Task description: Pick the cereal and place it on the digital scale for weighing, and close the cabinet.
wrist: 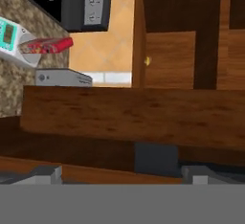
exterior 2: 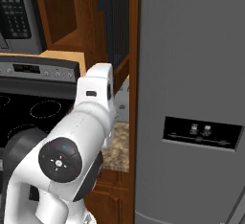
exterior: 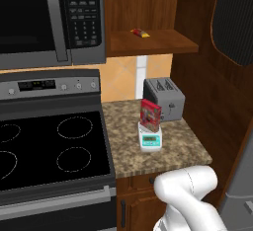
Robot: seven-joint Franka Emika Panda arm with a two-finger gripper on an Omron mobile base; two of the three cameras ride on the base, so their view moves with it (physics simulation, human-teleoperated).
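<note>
The cereal (exterior: 150,115) is a small red box standing upright on the white, teal-fronted digital scale (exterior: 150,141), on the granite counter in front of the toaster. The hand view shows them sideways at upper left: cereal (wrist: 45,46) on scale (wrist: 7,34). The cabinet stands open; its door (exterior: 232,22), with the black arched inset, swings out at upper right, and appears edge-on (exterior 2: 117,22) in the right base view. My gripper (wrist: 124,175) is open, its tips wide apart and empty, close against a brown wooden board of the cabinet (wrist: 134,117), with a dark grey piece (wrist: 155,158) between them.
A grey toaster (exterior: 164,98) stands behind the scale. A yellow-red packet (exterior: 140,32) lies on the open cabinet's shelf. The microwave (exterior: 49,18) hangs above the black stove (exterior: 49,146) at left. A tall grey fridge (exterior 2: 191,98) closes off the right side.
</note>
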